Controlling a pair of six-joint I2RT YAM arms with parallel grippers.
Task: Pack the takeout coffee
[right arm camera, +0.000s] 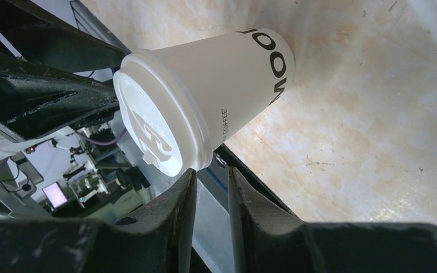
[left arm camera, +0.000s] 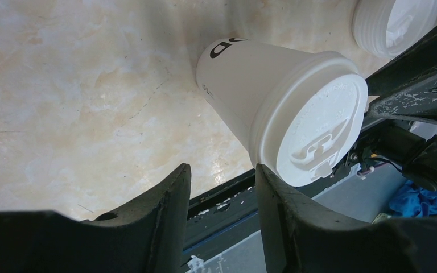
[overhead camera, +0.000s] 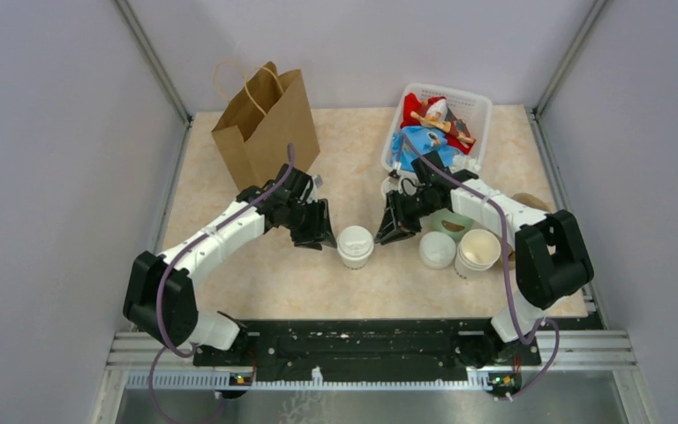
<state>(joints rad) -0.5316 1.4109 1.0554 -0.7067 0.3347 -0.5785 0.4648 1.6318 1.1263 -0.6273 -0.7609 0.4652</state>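
Observation:
The takeout coffee (overhead camera: 355,246), a white paper cup with black lettering and a white lid, stands upright on the table between my two grippers. My left gripper (overhead camera: 322,231) is just left of it, open and empty. In the left wrist view the cup (left arm camera: 250,85) stands just beyond the gripper (left arm camera: 222,176), its lid rim close to the right fingertip (left arm camera: 264,176). My right gripper (overhead camera: 387,231) is just right of the cup. In the right wrist view its jaws (right arm camera: 211,176) stand a narrow gap apart with nothing between them, and the cup (right arm camera: 233,79) sits just past the left fingertip.
A brown paper bag (overhead camera: 265,124) stands open at the back left. At the back right is a white basket (overhead camera: 477,106) of toys and cloth. A loose white lid (overhead camera: 437,250) and a stack of lidless cups (overhead camera: 478,252) sit right of the coffee.

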